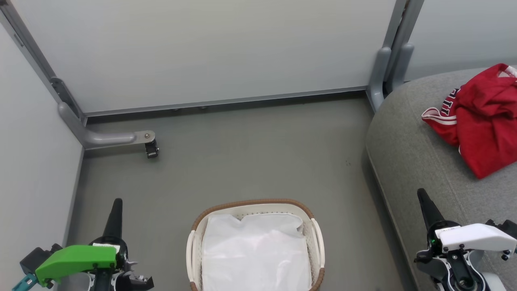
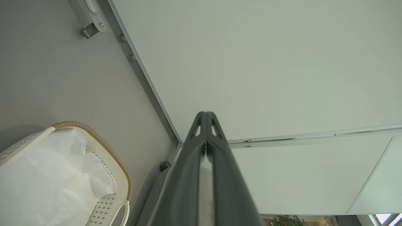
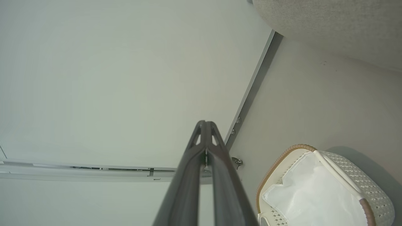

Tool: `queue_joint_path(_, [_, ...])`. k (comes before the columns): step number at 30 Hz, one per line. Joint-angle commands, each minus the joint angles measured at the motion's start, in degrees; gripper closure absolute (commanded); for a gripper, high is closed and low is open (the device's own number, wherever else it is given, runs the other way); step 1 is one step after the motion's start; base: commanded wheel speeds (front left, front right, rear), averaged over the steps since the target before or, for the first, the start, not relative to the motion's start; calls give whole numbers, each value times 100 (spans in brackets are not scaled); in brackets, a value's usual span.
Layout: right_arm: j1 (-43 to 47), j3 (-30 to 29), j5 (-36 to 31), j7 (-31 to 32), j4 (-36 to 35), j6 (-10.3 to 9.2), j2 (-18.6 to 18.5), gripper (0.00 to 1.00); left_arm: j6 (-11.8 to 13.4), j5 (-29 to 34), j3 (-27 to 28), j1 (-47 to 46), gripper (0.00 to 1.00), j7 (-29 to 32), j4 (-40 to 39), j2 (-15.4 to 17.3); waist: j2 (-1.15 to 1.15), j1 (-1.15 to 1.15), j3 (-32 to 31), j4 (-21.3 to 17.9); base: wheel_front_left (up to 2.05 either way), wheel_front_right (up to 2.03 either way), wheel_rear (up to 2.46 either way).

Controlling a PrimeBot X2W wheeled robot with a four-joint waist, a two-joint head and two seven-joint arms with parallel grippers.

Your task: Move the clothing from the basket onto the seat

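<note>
The red clothing (image 1: 482, 115) lies in a crumpled heap on the grey seat (image 1: 412, 153) at the right, white stripes and lettering showing along its left edge. The white basket (image 1: 319, 242) with its brown rim stands on the floor at the bottom centre, holding just its white cloth liner (image 1: 254, 254). My left gripper (image 1: 117, 202) is shut with nothing in it, low at the left of the basket (image 2: 122, 175). At the lower right, my right gripper (image 1: 421, 193) is also shut and holds nothing, over the seat's front edge. Both wrist views show fingers pressed together, at left gripper (image 2: 206, 113) and right gripper (image 3: 204, 122).
Pale partition walls close the space at the back and left. A grey metal foot with a castor (image 1: 151, 150) juts onto the floor at the back left. A grey post (image 1: 379, 76) stands at the seat's back corner. Open grey floor (image 1: 250, 153) lies beyond the basket (image 3: 373, 191).
</note>
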Motion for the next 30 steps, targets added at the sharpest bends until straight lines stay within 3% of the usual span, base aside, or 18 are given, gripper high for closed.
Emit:
queue_joint_path(1, [-86, -33, 136, 44, -55, -1, -34, 100, -27, -110, 46, -146, 100, 30, -56, 43, 0, 0, -2, -2, 0, 0, 0])
queue_joint_path(30, [-110, -144, 1365, 361, -115, -1, -44, 100, -134, -1122, 318, -238, 100, 368, -82, 20, 0, 0, -48, -49, 0, 0, 0])
